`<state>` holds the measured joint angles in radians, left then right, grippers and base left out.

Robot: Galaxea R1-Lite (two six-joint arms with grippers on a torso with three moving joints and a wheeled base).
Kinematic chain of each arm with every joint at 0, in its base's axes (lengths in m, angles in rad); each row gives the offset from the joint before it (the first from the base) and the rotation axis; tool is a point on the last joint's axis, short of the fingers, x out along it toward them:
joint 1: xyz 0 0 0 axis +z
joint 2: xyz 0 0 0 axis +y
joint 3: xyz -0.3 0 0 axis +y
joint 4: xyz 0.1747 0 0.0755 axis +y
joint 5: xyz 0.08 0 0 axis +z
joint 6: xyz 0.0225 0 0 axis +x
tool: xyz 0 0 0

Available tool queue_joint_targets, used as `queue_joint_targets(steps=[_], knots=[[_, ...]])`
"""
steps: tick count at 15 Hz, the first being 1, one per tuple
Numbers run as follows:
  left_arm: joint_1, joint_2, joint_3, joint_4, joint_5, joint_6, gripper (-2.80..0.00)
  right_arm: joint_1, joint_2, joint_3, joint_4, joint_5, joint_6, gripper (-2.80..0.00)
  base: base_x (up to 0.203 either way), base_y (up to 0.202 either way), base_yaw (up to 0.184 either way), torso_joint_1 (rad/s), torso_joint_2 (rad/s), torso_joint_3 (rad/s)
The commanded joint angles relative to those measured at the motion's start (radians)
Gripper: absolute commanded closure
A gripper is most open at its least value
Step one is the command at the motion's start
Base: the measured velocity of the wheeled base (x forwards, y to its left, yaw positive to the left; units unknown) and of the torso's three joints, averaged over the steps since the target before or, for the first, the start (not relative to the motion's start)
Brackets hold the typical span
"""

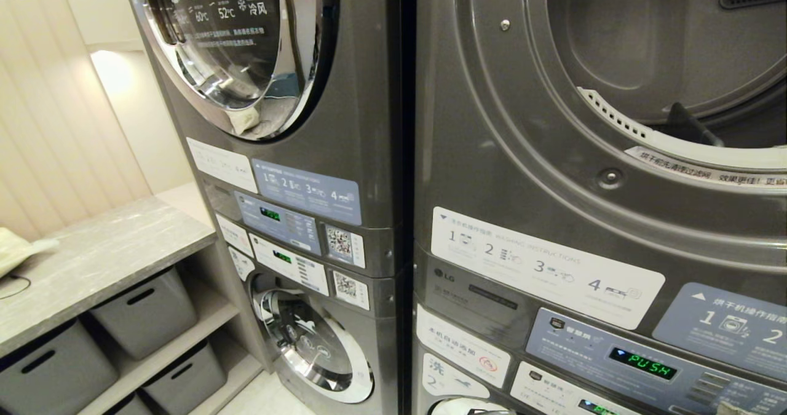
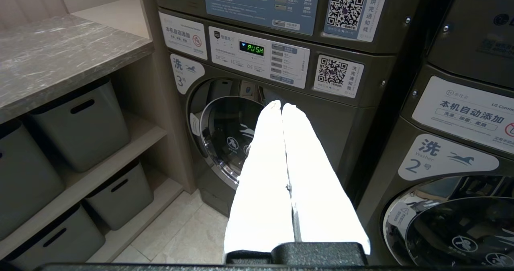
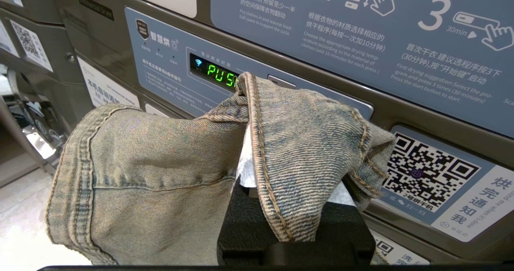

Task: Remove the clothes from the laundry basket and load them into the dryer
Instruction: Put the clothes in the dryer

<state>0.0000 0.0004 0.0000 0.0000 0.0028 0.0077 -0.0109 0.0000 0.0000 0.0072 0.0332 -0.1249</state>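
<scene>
on my head feed i read "lg" on the near machine's panel (image 1: 444,274), a white strip (image 1: 547,268) headed "washing instructions" with steps 1 to 4, and a green "push" on the dryer display (image 1: 644,364) at about 4 o'clock; the open dryer drum (image 1: 664,46) fills the frame from 12 to 3 o'clock, and the neighbouring stack's upper door (image 1: 237,40) shows "60°c" and "52°c". neither arm shows in that feed. my left wrist feed shows the left gripper (image 2: 281,104) pointing at a lower washer door (image 2: 229,136), its white fingers (image 2: 265,174) pressed together with nothing between them; above them two more "push" readouts glow, two qr codes sit at 1 o'clock, and labels marked "3" and "2" mark the washers. grey bins (image 2: 80,122) sit on shelves under a stone-look counter (image 2: 60,58) at 9 o'clock. on my right wrist feed the right gripper (image 3: 257,158) is clamped on a piece of faded blue denim (image 3: 160,174) with tan stitching and thick hems; the cloth drapes over the fingers and hangs toward 8 o'clock, held just in front of the dryer's blue control panel (image 3: 172,62), covering the end of its green "pus" readout. above it i read "3", "30min" and "first drying suggestion"; a qr code (image 3: 429,174) lies at 4 o'clock.
</scene>
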Motion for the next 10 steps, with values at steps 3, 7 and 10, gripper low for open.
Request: queue_joint_targets(steps=[3, 7, 10], knots=[[0.0, 0.0, 0.001, 0.0, 0.0, 0.0, 0.0, 0.0, 0.0, 0.0, 0.0, 0.001, -0.002, 0.0, 0.0, 0.0, 0.0, 0.053, -0.11, -0.057], [0.0, 0.0, 0.0, 0.0, 0.0, 0.0, 0.0, 0.0, 0.0, 0.0, 0.0, 0.001, -0.004, 0.0, 0.0, 0.0, 0.0, 0.056, -0.11, -0.056], [0.0, 0.0, 0.001, 0.0, 0.0, 0.0, 0.0, 0.0, 0.0, 0.0, 0.0, 0.001, -0.004, 0.0, 0.0, 0.0, 0.0, 0.059, -0.11, -0.064]])
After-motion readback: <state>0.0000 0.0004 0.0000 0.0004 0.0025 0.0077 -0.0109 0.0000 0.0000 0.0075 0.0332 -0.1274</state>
